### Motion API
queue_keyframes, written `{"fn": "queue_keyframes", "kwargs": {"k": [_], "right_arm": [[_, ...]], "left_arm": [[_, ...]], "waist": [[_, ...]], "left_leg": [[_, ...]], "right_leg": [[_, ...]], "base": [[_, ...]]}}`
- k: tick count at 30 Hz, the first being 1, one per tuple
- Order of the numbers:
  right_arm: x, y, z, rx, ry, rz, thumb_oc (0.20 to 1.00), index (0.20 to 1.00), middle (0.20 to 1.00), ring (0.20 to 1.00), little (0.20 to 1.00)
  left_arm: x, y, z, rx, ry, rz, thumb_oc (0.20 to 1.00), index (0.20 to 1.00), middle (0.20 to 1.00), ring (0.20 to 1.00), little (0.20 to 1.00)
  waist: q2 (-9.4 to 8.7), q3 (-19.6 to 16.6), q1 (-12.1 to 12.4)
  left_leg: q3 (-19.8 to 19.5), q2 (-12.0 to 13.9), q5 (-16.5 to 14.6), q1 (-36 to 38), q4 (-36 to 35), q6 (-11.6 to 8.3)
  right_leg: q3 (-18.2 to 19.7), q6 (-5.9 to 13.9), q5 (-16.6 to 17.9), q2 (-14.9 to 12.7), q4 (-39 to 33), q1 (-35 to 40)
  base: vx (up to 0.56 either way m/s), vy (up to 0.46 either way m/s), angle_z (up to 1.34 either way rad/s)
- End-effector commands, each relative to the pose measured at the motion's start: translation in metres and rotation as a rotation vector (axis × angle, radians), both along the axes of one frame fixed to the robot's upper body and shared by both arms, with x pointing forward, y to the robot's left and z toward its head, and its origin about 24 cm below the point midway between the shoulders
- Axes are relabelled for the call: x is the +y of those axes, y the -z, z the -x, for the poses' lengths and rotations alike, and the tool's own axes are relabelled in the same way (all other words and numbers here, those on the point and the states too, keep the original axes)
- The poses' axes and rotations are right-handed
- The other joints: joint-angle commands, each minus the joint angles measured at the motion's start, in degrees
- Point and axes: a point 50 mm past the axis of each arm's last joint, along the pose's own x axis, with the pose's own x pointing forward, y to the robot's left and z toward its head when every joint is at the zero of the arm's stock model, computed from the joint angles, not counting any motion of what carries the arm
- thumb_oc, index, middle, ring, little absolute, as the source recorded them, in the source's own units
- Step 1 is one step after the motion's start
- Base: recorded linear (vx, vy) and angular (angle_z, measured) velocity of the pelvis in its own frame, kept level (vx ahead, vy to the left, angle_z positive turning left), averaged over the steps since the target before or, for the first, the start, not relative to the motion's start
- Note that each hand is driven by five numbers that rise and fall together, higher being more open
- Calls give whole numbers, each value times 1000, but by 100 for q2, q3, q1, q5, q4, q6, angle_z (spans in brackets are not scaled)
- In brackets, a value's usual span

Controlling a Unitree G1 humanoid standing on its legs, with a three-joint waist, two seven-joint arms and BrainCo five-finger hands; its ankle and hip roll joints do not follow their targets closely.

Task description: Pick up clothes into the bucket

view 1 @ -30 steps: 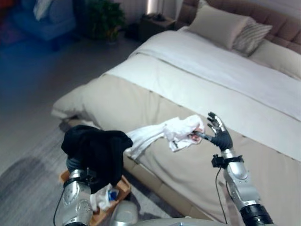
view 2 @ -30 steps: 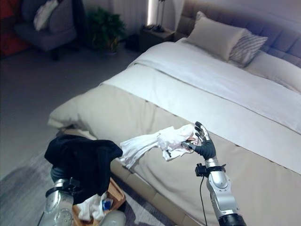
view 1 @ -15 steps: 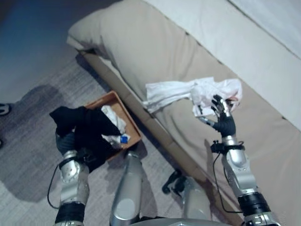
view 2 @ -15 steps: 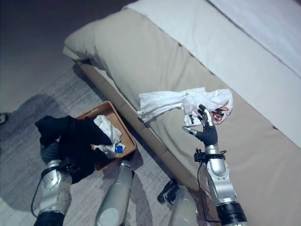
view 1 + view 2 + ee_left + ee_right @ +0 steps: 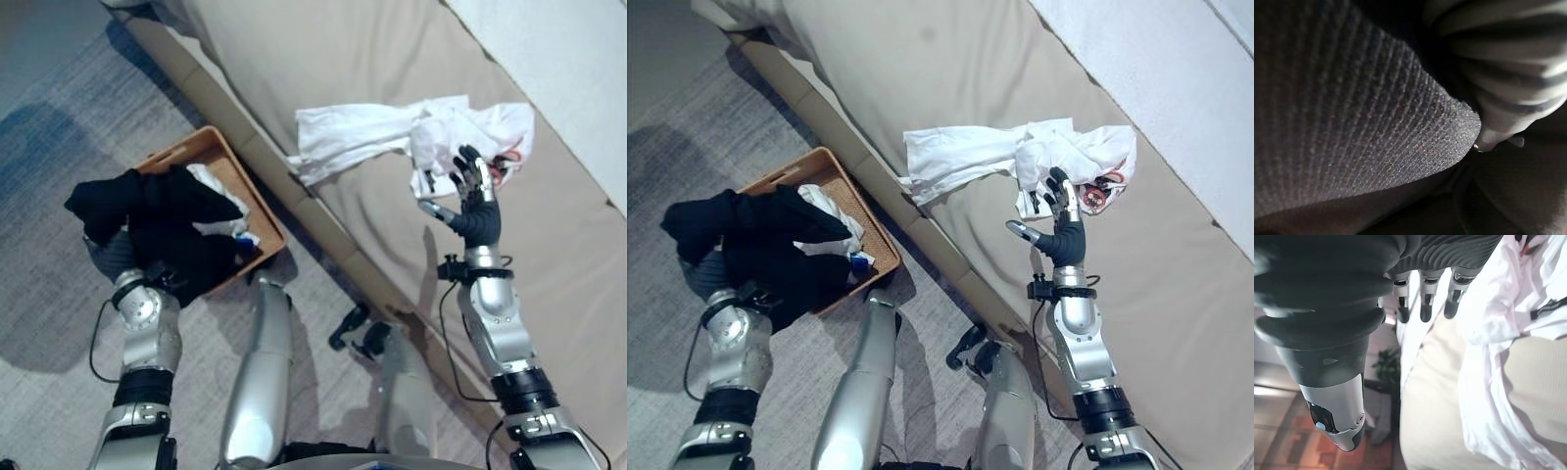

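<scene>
A black garment (image 5: 162,223) hangs over my left hand (image 5: 106,257), just above a brown basket (image 5: 188,147) on the floor by the bed. The black cloth covers that hand, and its dark ribbed weave (image 5: 1352,122) shows right against the left wrist camera. White clothes (image 5: 217,184) lie inside the basket. On the bed's beige cover a crumpled white garment (image 5: 387,132) lies near the edge. My right hand (image 5: 477,204) is raised upright beside it, open and holding nothing. Its fingers (image 5: 1422,303) stand next to the white cloth (image 5: 1498,333).
The bed (image 5: 323,49) runs across the top and right, its base edge (image 5: 323,230) passing right beside the basket. A grey rug (image 5: 49,147) covers the floor around the basket.
The camera has tilted down from the room to the floor by the bed. My left arm has brought the black garment down over the basket. The right hand stays open by the white garment.
</scene>
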Motion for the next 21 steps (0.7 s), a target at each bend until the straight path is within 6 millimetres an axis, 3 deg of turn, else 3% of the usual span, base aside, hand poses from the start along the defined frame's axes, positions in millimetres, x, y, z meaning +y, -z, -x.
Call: {"fn": "queue_keyframes", "kwargs": {"k": [1,10,21], "right_arm": [[-5,-28,10,-167,8,-41,1000,1000,1000,1000,1000],[-2,-45,11,-241,-5,-29,1000,1000,1000,1000,1000],[2,-51,10,-259,-41,-2,1000,1000,1000,1000,1000]], "left_arm": [[10,-32,-2,-159,-61,-34,200,200,200,200,200],[21,-35,-15,-69,-110,-83,200,200,200,200,200],[29,-36,-34,87,-104,-163,200,200,200,200,200]], "waist": [[-100,-55,-92],[-186,13,-375],[-266,-54,-658]], "left_leg": [[258,85,-667,-225,781,263],[398,122,-1031,-907,1662,396],[488,172,-1093,-1244,1819,449]], "right_leg": [[409,374,421,-161,-90,-78],[899,309,284,-171,464,-886],[1078,374,376,-145,502,-1340]], "base": [[8,57,-13],[2,53,-14],[4,25,-11]]}}
